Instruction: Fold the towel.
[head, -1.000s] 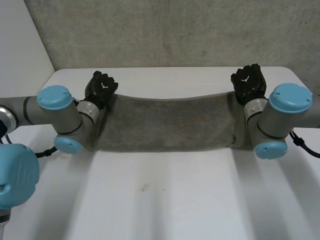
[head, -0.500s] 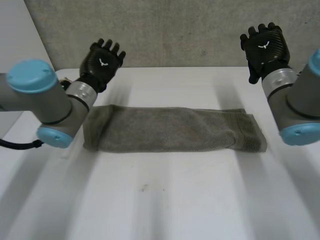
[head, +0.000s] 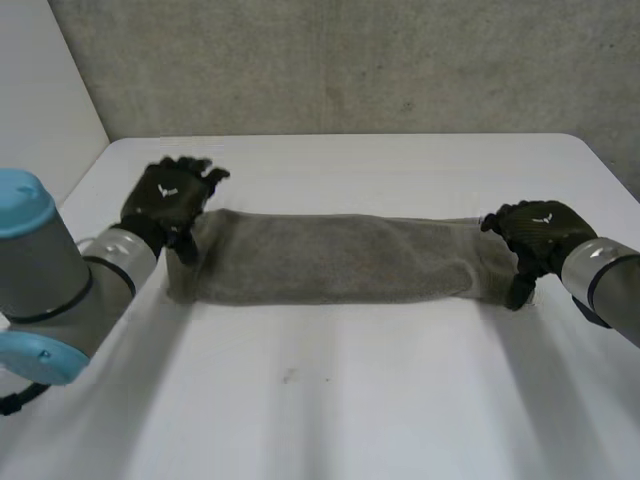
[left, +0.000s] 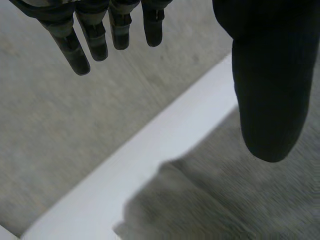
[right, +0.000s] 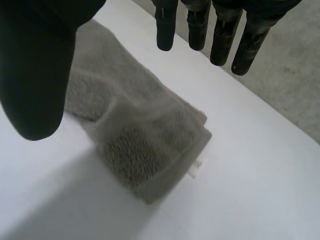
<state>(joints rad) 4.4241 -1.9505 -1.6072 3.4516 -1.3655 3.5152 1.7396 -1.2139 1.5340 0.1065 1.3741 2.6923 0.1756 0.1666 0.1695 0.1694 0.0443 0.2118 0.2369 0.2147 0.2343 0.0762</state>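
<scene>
Left robot hand (head: 168, 198) and right robot hand (head: 535, 235) open at towel (head: 330, 258) with unreadable tag (right: 193, 172).

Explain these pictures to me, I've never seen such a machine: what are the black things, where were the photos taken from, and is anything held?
It is a robot with two arms, each ending in a black mechanical hand. One picture looks down from a camera between the arms. There the left hand and right hand are at the two short ends of a grey towel, which lies as a long strip on the white table. The other two pictures come from cameras on the wrists, looking along each palm. Both hands have straight, open fingers above the towel, so nothing is held.
</scene>
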